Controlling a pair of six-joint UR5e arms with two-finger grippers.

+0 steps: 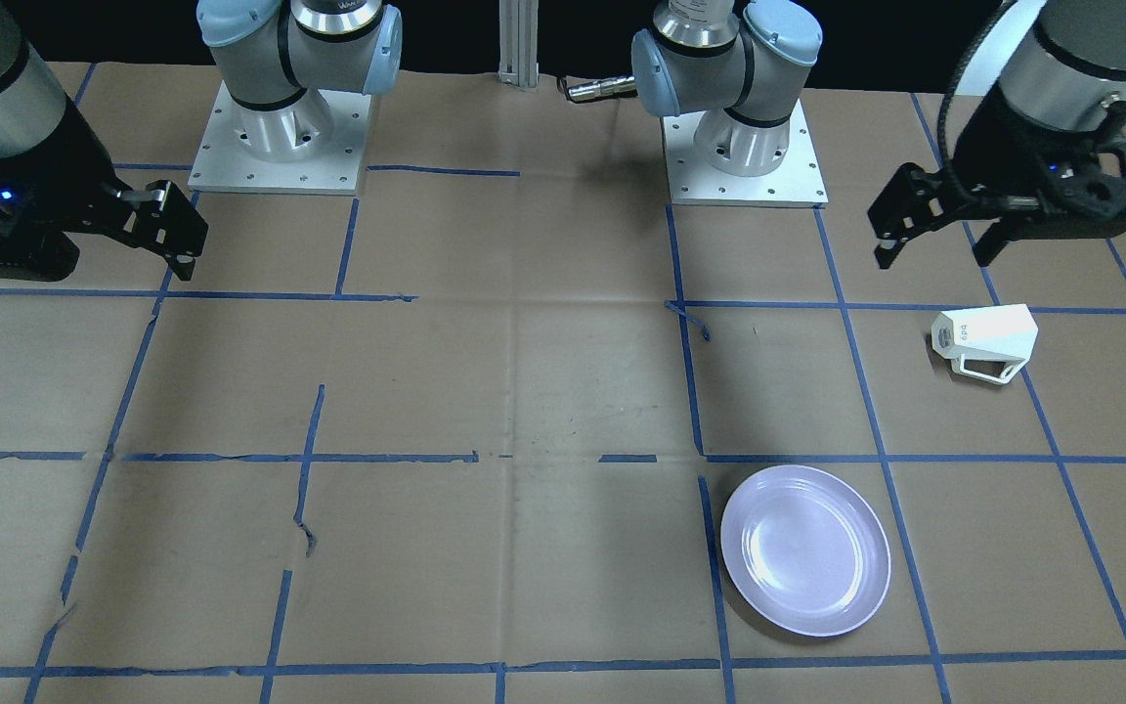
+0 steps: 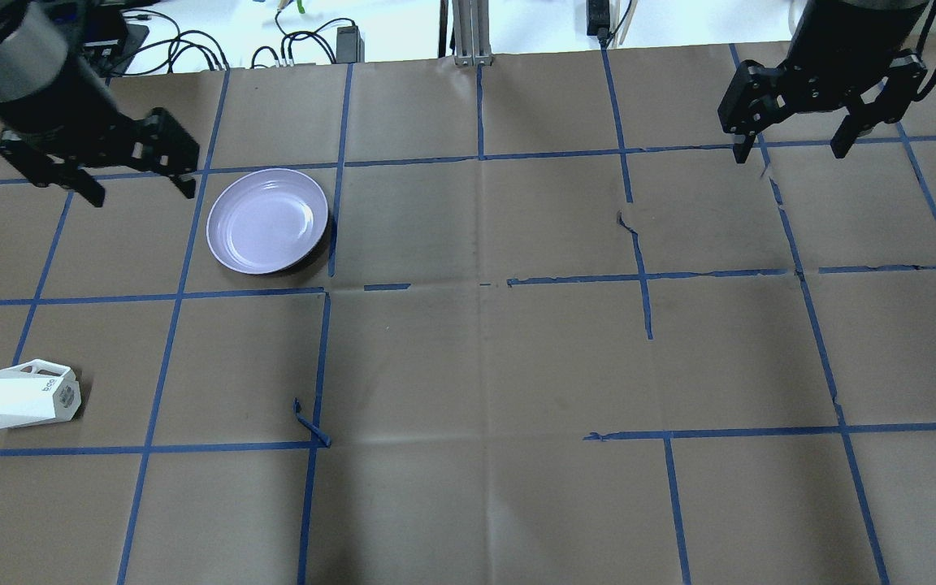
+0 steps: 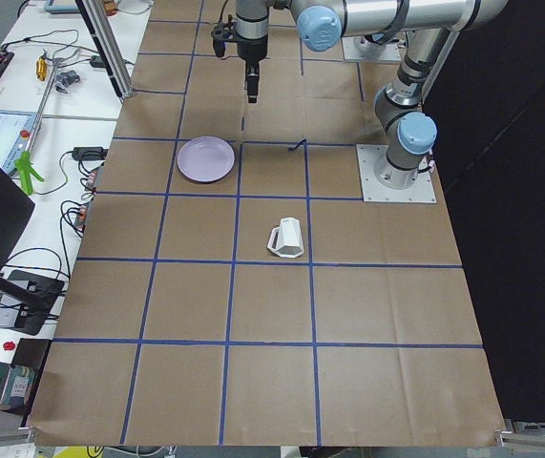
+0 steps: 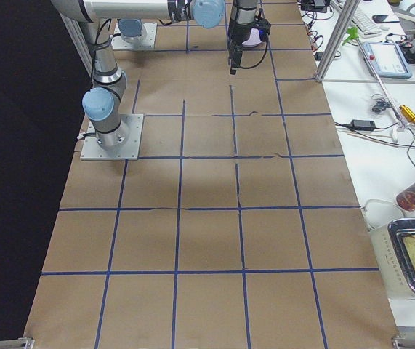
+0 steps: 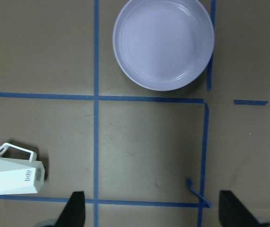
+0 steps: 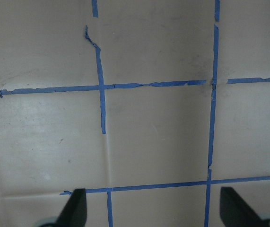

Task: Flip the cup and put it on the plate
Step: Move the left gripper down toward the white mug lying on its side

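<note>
The white faceted cup (image 2: pixel 23 396) lies on its side on the table, handle up-right in the overhead view, teal lettering on its base; it also shows in the front view (image 1: pixel 984 337), left view (image 3: pixel 286 238) and left wrist view (image 5: pixel 13 174). The lavender plate (image 2: pixel 267 220) sits empty, also in the front view (image 1: pixel 805 549) and left wrist view (image 5: pixel 163 42). My left gripper (image 2: pixel 143 193) is open and empty, held high above the table left of the plate, far from the cup. My right gripper (image 2: pixel 791 153) is open and empty, high on the far right side.
Brown paper with a blue tape grid covers the table (image 2: pixel 484 349). The two arm bases (image 1: pixel 280 137) stand at the robot's side. A loose curl of tape (image 2: pixel 311 426) lies near the middle. Cables and gear lie beyond the far edge.
</note>
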